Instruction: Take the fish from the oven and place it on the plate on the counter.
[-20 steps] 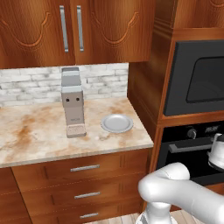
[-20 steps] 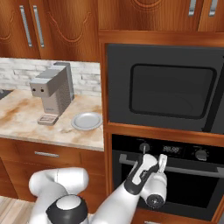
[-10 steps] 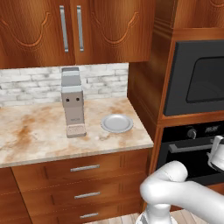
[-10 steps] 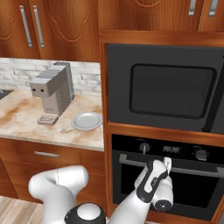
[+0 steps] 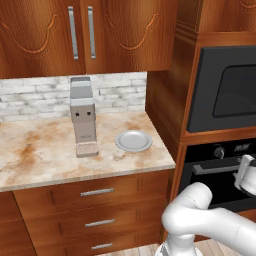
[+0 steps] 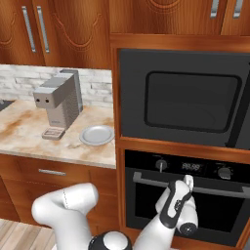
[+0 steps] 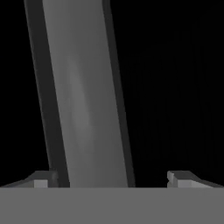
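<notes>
The oven [image 6: 215, 210] is the lower black unit, and its door is shut, so the fish is hidden. My gripper [image 6: 186, 182] is right at the grey door handle [image 6: 146, 179], near its middle. It also shows at the right edge of the left base view [image 5: 246, 165]. In the hand view the gripper [image 7: 113, 177] is open and the handle bar [image 7: 83, 96] runs between its fingertips, nearer the left one, with nothing clamped. The pale grey plate [image 5: 133, 141] sits bare on the beige counter [image 5: 45, 155], and it appears again in the right base view [image 6: 97, 135].
A grey coffee machine [image 5: 83, 117] stands on the counter left of the plate. A black unit with a glass window [image 6: 193, 100] sits above the oven. Wooden drawers with bar handles [image 5: 97, 192] lie under the counter, and cupboards [image 5: 80, 32] hang above.
The hand has moved right and slightly down, closing in on the oven door handle. Its jaws have stayed open. Plate and coffee machine are unmoved.
</notes>
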